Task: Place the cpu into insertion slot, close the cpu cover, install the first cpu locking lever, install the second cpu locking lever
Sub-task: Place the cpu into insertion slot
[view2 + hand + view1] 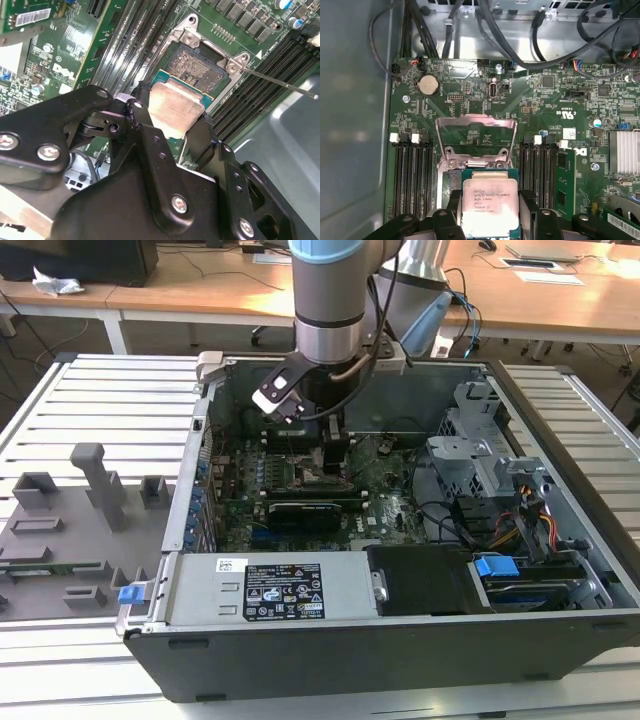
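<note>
Black finger links of the gripper [170, 119] crowd the foreground of the second wrist view. The fingers are closed to roughly the chip's width, and the cpu [172, 107] is pinched between them by two opposite edges, its pale face turned up.

In the first wrist view the gripper [490, 212] and the cpu [490, 200] are seen square-on, with the chip's sides running parallel to the memory slots [412, 175] on either side. In the second wrist view the chip overlaps the near part of the insertion slot [196, 70], while the grey contact field beyond it lies uncovered. It is therefore judged to be held over the slot and not yet seated.

The cpu cover [474, 120] is tilted up just beyond the chip, and board can be seen through its window. A thin metal rod [280, 84], probably a locking lever, sticks out to one side, clear of the socket.

For a clean placement, the chip should be kept level and its edges matched to the socket's black border. It should be lowered straight, without being dragged across the contacts. The raised cover should be given room. The grip is best kept until the chip lies flat.
</note>
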Controlling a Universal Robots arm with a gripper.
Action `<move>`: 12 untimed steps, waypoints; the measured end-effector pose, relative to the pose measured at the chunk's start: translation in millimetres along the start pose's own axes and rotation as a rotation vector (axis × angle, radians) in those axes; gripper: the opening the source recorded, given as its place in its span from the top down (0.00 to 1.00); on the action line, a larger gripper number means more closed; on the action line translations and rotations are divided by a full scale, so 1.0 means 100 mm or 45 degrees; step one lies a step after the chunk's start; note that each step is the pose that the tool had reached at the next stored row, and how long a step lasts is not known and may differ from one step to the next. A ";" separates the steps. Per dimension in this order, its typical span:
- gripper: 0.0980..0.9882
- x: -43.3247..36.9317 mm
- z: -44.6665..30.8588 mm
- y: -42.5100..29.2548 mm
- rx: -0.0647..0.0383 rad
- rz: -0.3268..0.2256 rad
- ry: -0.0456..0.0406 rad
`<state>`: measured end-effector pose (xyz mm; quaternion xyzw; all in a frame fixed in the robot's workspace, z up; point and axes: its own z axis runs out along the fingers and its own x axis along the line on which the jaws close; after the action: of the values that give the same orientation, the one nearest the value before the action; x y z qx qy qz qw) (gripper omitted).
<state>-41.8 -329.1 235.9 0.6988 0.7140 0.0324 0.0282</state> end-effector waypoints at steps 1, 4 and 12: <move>0.50 0.003 0.007 -0.008 0.000 -0.001 0.000; 0.50 0.014 0.027 -0.035 0.000 -0.002 -0.001; 0.50 0.080 0.089 -0.083 0.000 -0.007 -0.001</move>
<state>-49.6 -321.2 226.4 0.6969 0.7158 0.0320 0.0287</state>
